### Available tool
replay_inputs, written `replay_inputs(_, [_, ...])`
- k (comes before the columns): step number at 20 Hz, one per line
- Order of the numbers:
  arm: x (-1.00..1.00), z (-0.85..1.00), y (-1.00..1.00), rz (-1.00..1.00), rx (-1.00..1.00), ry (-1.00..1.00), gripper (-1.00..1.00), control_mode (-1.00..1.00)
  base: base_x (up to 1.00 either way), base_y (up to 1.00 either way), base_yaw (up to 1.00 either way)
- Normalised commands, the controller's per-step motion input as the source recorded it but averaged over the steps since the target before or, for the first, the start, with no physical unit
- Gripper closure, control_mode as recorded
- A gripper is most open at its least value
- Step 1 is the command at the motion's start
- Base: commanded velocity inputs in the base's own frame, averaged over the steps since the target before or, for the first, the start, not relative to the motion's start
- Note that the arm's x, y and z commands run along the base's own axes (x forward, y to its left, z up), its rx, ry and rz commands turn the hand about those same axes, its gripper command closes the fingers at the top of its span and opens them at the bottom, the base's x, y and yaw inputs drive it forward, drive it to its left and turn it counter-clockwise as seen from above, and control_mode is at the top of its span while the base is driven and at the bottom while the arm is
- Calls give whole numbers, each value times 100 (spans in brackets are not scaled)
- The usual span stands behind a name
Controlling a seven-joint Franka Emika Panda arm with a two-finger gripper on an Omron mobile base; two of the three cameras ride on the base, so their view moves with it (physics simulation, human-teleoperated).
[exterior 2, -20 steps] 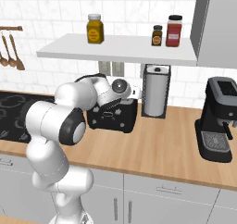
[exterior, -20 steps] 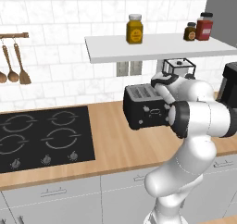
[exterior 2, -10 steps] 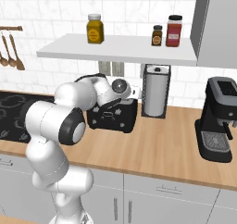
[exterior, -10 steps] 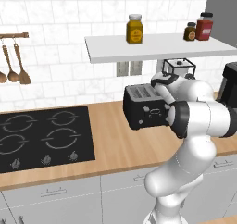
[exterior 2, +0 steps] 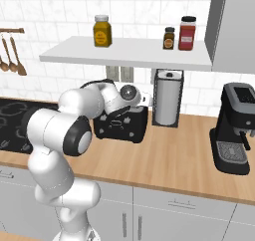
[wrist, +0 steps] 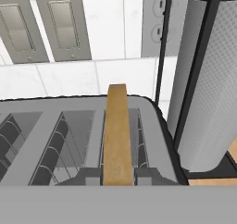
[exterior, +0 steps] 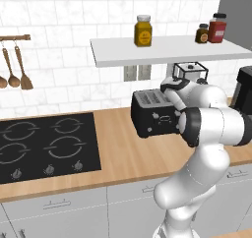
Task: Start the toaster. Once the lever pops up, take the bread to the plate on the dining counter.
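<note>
gripper [exterior 2: 130,116] at the toaster [exterior: 153,115]
jaws closed on the bread [wrist: 116,135]; hand view shows it upright in the right slot.

Bread [wrist: 116,135] stands in toaster [exterior: 153,114], left of paper-towel holder [exterior 2: 167,98].

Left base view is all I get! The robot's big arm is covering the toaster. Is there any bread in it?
Observer: Yes. The hand view shows a tan bread slice standing on edge in a slot of the toaster, with its top poking out.
Operator: Which slot is it in?
Observer: The one nearest the paper towel roll. The slot beside it holds nothing.
Operator: What's the black thing at my right edge?
Observer: A coffee machine. The right base view shows all of it, standing on the wood counter well to the right of the roll.
</note>
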Motion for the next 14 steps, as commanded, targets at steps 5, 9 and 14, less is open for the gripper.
replay_inputs(5, [0,0,0,0,0,0,100,-100,0,0,0])
replay_inputs(9, [-12,21,0,0,0,-12,100,-100,0,0,0])
replay_inputs(14, [-24,53,0,0,0,-17,100,-100,0,0,0])
